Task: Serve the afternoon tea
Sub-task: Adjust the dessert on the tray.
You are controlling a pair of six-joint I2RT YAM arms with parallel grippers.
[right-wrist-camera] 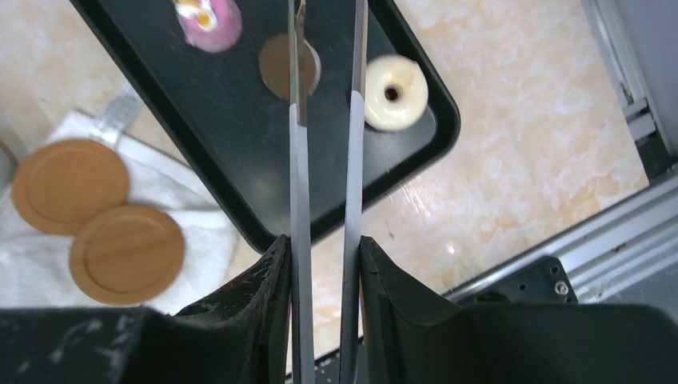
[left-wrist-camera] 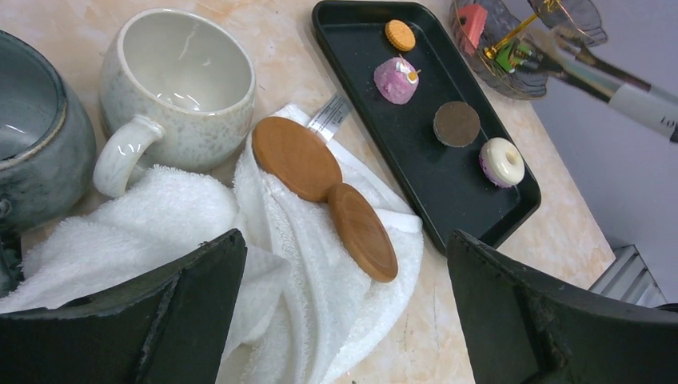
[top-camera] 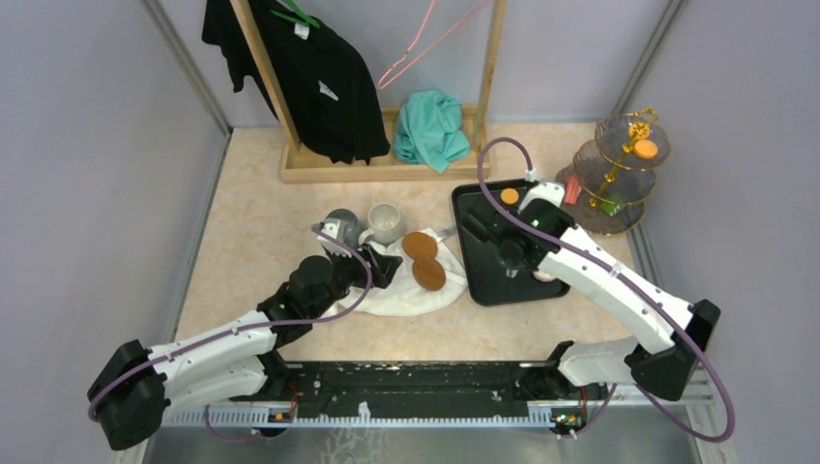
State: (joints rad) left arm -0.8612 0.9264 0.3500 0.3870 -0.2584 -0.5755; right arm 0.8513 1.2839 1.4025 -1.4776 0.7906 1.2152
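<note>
Right gripper (right-wrist-camera: 324, 252) clamps the tongs (right-wrist-camera: 297, 176), tips over the tray (right-wrist-camera: 200, 144) at upper centre. Left gripper (left-wrist-camera: 344, 248) stands wide open over the towel (left-wrist-camera: 304, 272).

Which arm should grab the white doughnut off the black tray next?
Right. The right tool grips the tongs, whose tips hang over the tray beside the white doughnut. The left tool is open above the towel, off the tray.
</note>
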